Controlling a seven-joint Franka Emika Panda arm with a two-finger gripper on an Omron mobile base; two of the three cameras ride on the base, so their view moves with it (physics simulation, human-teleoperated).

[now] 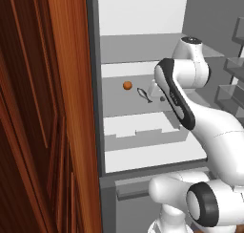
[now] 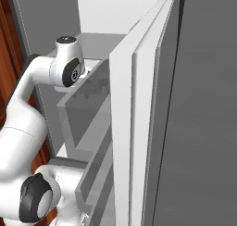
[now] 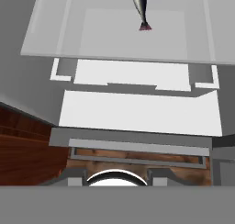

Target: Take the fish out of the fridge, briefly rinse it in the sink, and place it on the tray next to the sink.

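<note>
Reach along the fridge [image 1: 143, 46] shelf, centre over the fish [image 1: 144, 94], avoid the orange ball [image 1: 127, 85]; jaw spread cannot be told.

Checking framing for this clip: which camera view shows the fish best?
The left base view: the whole fish lies on a fridge shelf beside an orange ball. The hand view cuts off its head at the frame edge. The right base view looks onto the fridge door.

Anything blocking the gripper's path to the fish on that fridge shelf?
Nothing visible does. The fish lies on the white shelf of the open fridge, with bare shelf around it. The orange ball sits to its left, apart from it. The hand view shows the fish ahead with only bare shelf before it.
</note>
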